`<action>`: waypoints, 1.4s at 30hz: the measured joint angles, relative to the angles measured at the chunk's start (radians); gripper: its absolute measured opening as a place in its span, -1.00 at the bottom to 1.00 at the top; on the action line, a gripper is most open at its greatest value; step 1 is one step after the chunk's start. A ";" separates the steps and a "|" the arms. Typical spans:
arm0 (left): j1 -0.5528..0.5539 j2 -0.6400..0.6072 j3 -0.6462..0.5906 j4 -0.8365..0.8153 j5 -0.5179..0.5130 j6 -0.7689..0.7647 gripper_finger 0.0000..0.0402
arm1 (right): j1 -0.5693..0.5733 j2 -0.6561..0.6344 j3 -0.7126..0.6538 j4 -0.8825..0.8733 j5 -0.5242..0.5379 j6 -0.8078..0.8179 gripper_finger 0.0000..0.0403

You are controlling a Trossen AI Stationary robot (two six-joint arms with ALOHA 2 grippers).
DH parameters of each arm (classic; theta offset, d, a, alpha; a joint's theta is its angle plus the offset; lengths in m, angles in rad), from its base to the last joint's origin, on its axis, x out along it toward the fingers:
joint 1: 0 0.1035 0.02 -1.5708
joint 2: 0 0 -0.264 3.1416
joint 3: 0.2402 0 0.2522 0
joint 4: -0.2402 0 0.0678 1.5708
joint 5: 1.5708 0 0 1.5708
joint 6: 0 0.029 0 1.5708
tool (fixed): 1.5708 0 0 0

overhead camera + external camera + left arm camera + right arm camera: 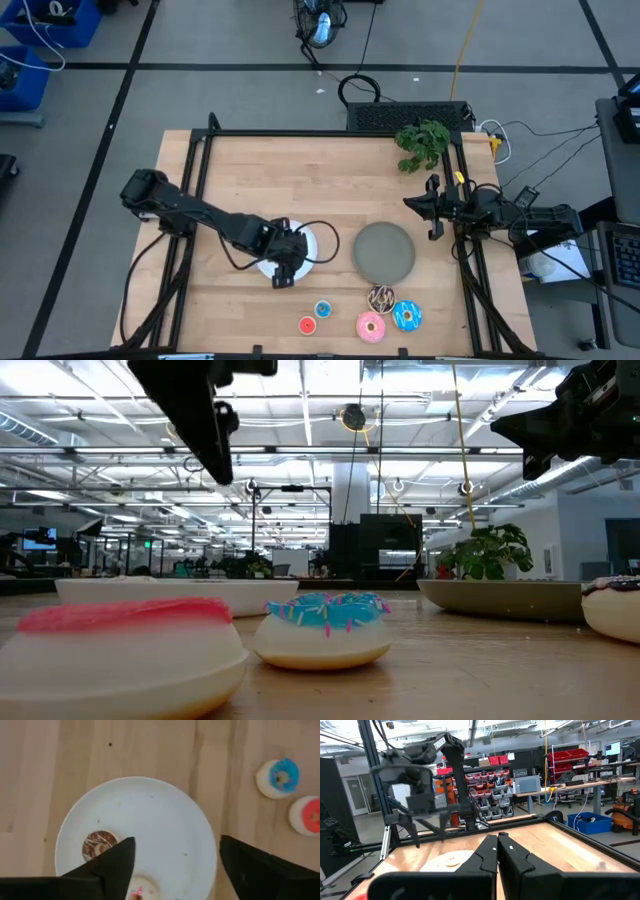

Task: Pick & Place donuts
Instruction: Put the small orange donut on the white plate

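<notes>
A white plate lies at the table's middle left and carries a tiny brown donut. My left gripper hangs open above that plate, with nothing between its fingers. A pale piece with red specks shows on the plate, partly behind one finger. Toward the near edge lie a tiny blue donut, a tiny red donut, a pink donut, a larger blue donut and a dark drizzled donut. My right gripper rests shut at the right edge.
A grey round plate lies right of the white one. A green plant stands at the far right corner. Bare wood stretches across the far half of the table.
</notes>
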 joint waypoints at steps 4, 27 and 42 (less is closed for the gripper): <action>-0.026 0.049 0.067 -0.078 0.010 -0.003 -0.01 | 0.000 0.000 0.000 0.000 0.000 0.000 -1.00; -0.078 0.422 0.352 -0.150 0.138 0.212 -0.95 | 0.000 0.000 0.000 -0.001 0.000 0.000 -1.00; -0.085 0.429 0.352 -0.146 0.083 0.179 -0.98 | 0.000 0.000 0.000 0.000 0.000 0.000 -1.00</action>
